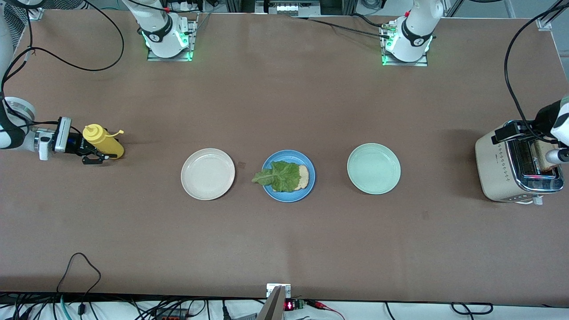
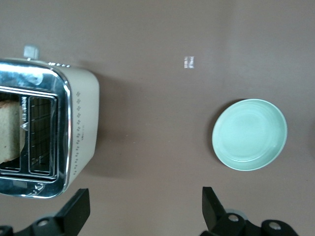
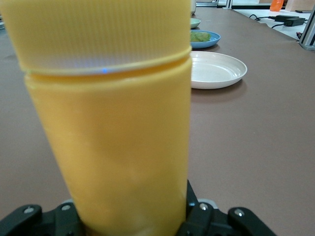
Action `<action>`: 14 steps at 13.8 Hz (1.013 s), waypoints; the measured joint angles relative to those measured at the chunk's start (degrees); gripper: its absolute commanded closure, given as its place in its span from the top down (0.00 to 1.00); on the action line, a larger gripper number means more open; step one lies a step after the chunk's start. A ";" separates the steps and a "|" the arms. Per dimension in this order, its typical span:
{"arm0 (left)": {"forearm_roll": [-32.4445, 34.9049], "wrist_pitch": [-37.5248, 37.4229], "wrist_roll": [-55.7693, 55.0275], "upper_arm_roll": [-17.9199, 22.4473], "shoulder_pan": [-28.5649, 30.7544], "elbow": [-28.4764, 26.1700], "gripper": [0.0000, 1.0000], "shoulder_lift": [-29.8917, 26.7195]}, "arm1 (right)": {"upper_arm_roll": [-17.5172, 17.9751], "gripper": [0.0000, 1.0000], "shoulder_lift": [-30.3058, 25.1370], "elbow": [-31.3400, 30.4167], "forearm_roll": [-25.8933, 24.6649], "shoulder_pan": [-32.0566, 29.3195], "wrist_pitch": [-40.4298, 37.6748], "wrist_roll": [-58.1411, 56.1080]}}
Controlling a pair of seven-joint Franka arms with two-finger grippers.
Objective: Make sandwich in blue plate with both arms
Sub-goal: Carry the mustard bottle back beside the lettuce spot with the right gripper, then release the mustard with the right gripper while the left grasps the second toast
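The blue plate point(image 1: 310, 180) lies mid-table and holds one toasted bread slice point(image 1: 303, 177) with a ruffled lettuce leaf point(image 1: 280, 176) on top. A second bread slice point(image 1: 545, 155) stands in the toaster point(image 1: 498, 169) at the left arm's end of the table; it also shows in the left wrist view point(image 2: 9, 132). My left gripper point(image 2: 145, 211) is open and empty, up in the air beside the toaster point(image 2: 81, 123). My right gripper point(image 1: 92, 156) is shut on a yellow squeeze bottle point(image 1: 104, 141) at the right arm's end of the table. The bottle point(image 3: 108, 123) fills the right wrist view.
A beige plate point(image 1: 207, 174) lies beside the blue plate toward the right arm's end. A pale mint-green plate point(image 1: 373, 168) lies toward the left arm's end; it also shows in the left wrist view point(image 2: 249, 133). Cables trail along the table's edges.
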 measured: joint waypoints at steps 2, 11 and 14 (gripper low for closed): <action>0.13 0.02 3.15 0.06 2.94 0.07 1.00 1.77 | 0.01 1.00 0.54 0.07 0.35 -0.02 -0.06 0.00; 4.53 5.85 23.13 0.22 13.32 3.89 1.00 10.93 | -0.02 1.00 1.13 0.27 0.57 -3.07 -1.31 0.01; 4.53 9.99 30.66 0.22 16.18 4.13 1.00 12.72 | -0.09 1.00 1.13 0.55 -0.21 -6.95 -3.47 -0.04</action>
